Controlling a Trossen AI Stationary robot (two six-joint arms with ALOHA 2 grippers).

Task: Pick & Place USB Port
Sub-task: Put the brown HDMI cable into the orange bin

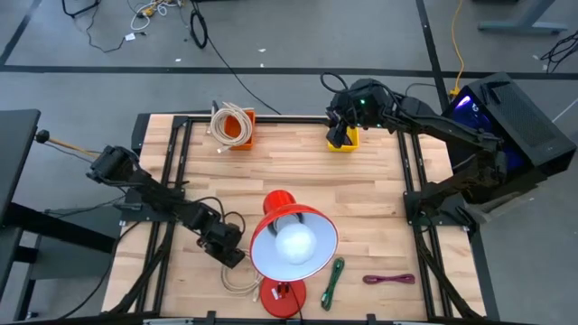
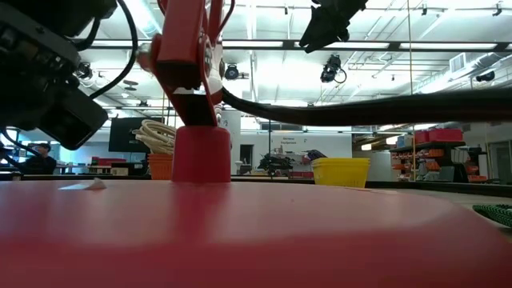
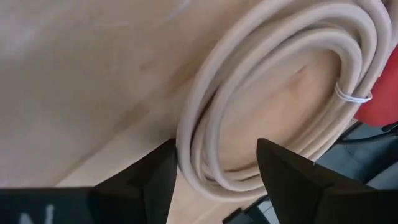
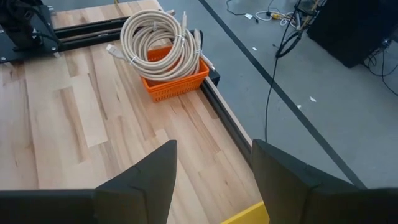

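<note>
The left end effector (image 1: 228, 250) hung low over the near part of the desk (image 1: 379, 208), its fingers (image 3: 140, 180) spread either side of a coiled beige cable (image 3: 273, 93) lying flat beside the red lamp (image 1: 291, 244). Farther back, an orange basket (image 1: 242, 134) held more coiled beige cables (image 4: 158, 40). The right end effector (image 1: 341, 134) hovered over the yellow bin (image 1: 343, 142), fingers (image 4: 149, 177) spread and holding nothing.
</note>
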